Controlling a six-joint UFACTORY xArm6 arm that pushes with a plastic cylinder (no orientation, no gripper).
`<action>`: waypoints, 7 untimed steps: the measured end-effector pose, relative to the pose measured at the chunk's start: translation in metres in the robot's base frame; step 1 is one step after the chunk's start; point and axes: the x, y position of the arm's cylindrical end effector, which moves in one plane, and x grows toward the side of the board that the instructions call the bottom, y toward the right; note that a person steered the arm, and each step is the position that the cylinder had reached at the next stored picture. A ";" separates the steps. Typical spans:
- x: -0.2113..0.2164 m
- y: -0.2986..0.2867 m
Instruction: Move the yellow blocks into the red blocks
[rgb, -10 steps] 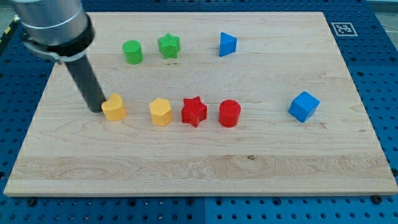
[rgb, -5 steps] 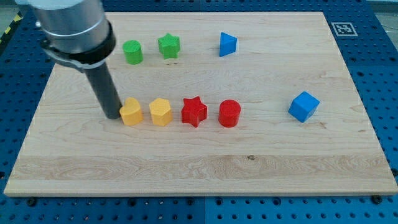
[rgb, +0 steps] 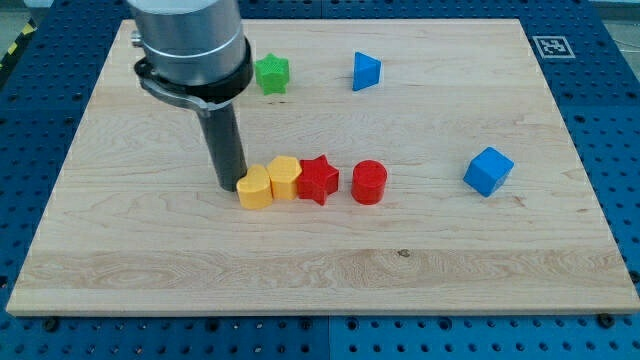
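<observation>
Yellow blocks touch in row, right one against red star; red cylinder just beyond, apart. My tip, bare rod holding nothing, touches left yellow's left side; push axis runs toward view's right.

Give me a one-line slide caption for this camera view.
My tip presses two yellow blocks against the red star; red cylinder stands apart.

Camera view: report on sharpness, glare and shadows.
Camera view: sharp across the board, wood grain crisp; even, soft light with no glare; blocks such as the red cylinder cast only faint shadows; my tip, beside the left yellow block, shows no motion blur.
</observation>
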 end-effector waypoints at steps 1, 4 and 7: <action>0.000 0.013; -0.054 0.027; -0.023 0.075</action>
